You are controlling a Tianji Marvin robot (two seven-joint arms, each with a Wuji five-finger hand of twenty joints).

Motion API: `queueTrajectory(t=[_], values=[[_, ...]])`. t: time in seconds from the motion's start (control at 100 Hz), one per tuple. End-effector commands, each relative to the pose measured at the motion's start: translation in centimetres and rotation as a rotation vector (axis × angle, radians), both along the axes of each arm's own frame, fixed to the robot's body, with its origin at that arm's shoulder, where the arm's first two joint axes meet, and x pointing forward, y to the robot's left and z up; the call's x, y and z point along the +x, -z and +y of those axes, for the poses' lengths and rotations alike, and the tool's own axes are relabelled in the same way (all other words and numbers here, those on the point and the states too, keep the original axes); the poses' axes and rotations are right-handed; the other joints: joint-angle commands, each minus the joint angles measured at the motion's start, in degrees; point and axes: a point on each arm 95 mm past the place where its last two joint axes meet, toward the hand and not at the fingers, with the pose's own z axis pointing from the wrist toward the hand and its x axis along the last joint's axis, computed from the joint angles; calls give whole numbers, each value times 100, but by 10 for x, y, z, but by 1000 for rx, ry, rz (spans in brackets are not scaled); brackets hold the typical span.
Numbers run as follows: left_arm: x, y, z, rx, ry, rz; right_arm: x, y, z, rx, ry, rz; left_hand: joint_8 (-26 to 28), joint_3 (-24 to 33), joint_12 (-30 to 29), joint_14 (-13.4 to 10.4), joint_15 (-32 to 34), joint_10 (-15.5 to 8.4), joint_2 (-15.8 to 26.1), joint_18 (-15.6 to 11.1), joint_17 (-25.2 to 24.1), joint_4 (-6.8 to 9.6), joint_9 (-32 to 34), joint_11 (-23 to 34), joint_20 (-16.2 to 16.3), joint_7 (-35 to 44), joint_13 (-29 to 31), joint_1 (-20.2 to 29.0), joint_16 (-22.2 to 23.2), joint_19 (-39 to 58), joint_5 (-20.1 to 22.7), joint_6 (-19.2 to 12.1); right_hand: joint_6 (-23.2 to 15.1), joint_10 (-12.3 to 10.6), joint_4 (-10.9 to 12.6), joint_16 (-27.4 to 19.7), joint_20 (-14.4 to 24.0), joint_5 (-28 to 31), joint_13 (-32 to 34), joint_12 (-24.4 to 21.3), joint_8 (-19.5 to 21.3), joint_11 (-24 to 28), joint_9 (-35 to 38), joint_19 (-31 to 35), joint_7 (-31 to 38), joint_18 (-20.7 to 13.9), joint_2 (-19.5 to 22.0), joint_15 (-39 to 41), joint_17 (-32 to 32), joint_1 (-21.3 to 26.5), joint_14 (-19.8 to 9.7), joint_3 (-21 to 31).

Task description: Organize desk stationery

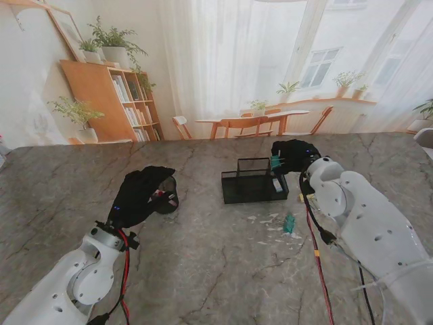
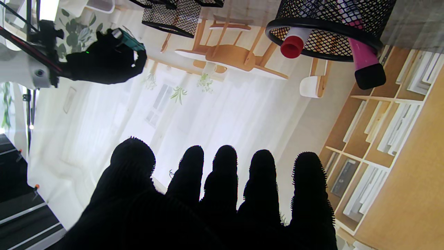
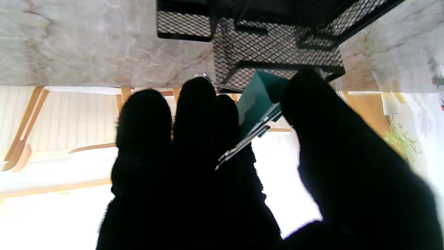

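Nearest, loose clips (image 1: 289, 223) lie on the desk (image 1: 203, 271) in front of the organizer (image 1: 254, 181). The left hand (image 1: 139, 196) is spread, holding nothing, beside the cup (image 2: 329, 31). Farther, the right hand (image 1: 294, 157) pinches a teal clip (image 3: 258, 104) at the organizer's right end.

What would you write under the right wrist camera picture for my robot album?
Right hand pinches a teal binder clip beside the black mesh desk organizer.

1. The grey marble desk (image 1: 203, 271) lay mostly bare between the two arms, leaving wide room.
2. A black wire-mesh desk organiser (image 1: 254, 181) stood mid-desk, at the far end of that stretch.
3. Small white and green scattered bits (image 1: 279, 225) lay just nearer to me than the organiser.
4. A round black mesh pen cup (image 1: 166, 194) lay close by the left robot hand (image 1: 142, 193).
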Motion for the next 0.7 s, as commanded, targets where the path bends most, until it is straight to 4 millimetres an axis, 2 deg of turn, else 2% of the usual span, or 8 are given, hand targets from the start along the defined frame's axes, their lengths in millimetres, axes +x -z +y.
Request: queueTrajectory(t=[0.0,0.14,0.35,0.69], values=[[0,1,-2,-1,1,5,12,-15,13,21,-6,-17,64,-85,29,-137,52,-83,352,-60,-55,-504,58,-15,-63,74,162,139,19,-60,116,-30,-929,82,246,70,11,565,32,137,156,110,87,179,1211,-238,391,-13,144,605,-66,426],[2,1,-3,2,5,12,30,-15,30,32,-14,-4,63,-91,29,-143,56,-88,345,-58,-51,-506,61,-14,-63,75,169,131,20,-60,117,-34,-962,61,257,76,-1,517,-7,144,168,116,40,147,1238,-269,443,-17,134,613,-87,365],[3,1,-3,4,4,18,41,-14,57,52,-23,23,65,-85,29,-135,52,-81,343,-51,-56,-504,68,-12,-62,78,168,136,18,-60,127,-26,-1003,43,278,89,-21,460,-64,145,180,143,-20,101,1280,-286,509,-1,118,651,-95,287],[4,1,-1,2,-3,18,51,-2,69,33,-54,62,64,-90,29,-136,53,-95,348,-55,-54,-506,71,-12,-64,76,173,127,17,-65,122,-42,-1208,-50,348,145,-46,280,-257,180,258,275,-199,23,1434,-330,575,125,53,663,-151,177]])
